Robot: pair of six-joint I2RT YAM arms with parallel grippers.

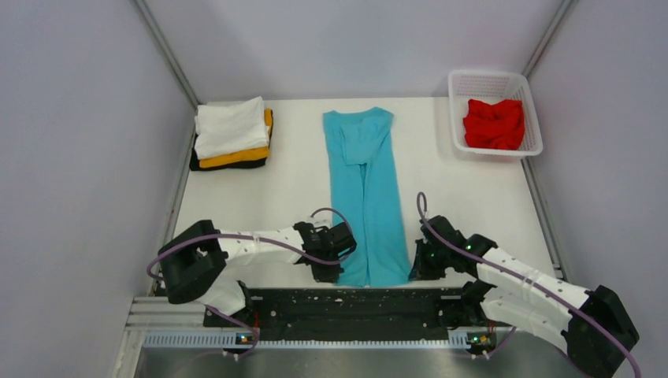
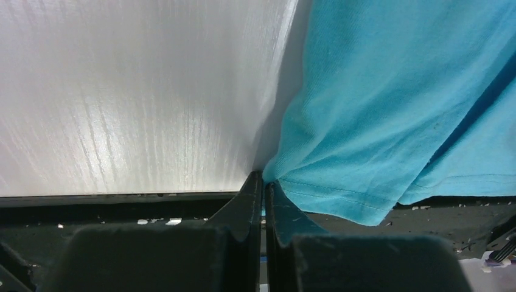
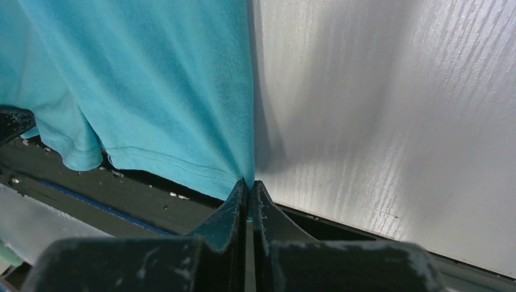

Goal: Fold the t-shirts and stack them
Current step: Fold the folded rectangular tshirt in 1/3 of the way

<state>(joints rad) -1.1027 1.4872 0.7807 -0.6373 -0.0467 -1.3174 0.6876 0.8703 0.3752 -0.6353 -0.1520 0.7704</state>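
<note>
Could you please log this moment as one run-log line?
left gripper: shut on turquoise t-shirt | right gripper: shut on turquoise t-shirt

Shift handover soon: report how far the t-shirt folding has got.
Done: a folded stack at the far left, white t-shirt over yellow-orange t-shirt over black t-shirt. In hand: the turquoise t-shirt lies folded into a long strip; the left end effector and right end effector are each shut on a near hem corner. Left: its crosswise folds and stacking, then the red t-shirt, crumpled in the basket.
</note>
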